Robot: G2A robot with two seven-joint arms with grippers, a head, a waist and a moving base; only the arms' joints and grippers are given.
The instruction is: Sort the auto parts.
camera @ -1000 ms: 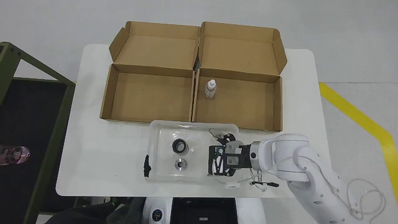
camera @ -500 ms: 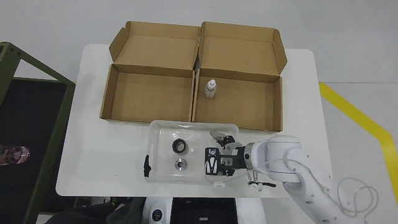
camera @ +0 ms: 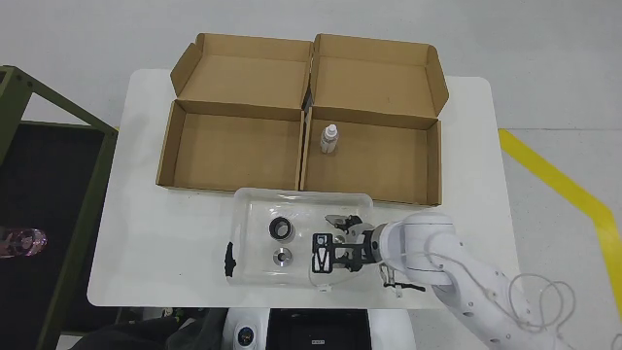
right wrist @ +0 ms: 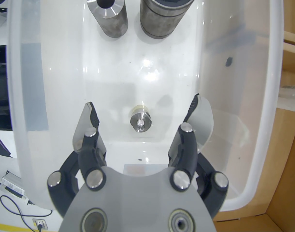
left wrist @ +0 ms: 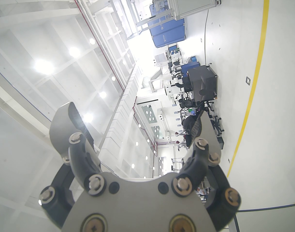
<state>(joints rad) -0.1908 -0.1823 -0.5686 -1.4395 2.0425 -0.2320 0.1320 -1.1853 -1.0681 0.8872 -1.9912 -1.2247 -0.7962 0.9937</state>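
Steel pin point(right wrist: 140, 121) is standing, seemingly upright, in a clear bin point(right wrist: 270, 73); the right pincer point(right wrist: 143, 106) is straddling it, spread wide for a grasp. Left pincer point(left wrist: 135, 117) is gaping, idle.

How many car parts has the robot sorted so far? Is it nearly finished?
Not nearly. One small white bottle sits in a cardboard box; that looks sorted. In hand: nothing yet, the right tool is open around a small metal part in the clear tub. Left to do: that part and two bigger metal cylinders side by side in the tub.
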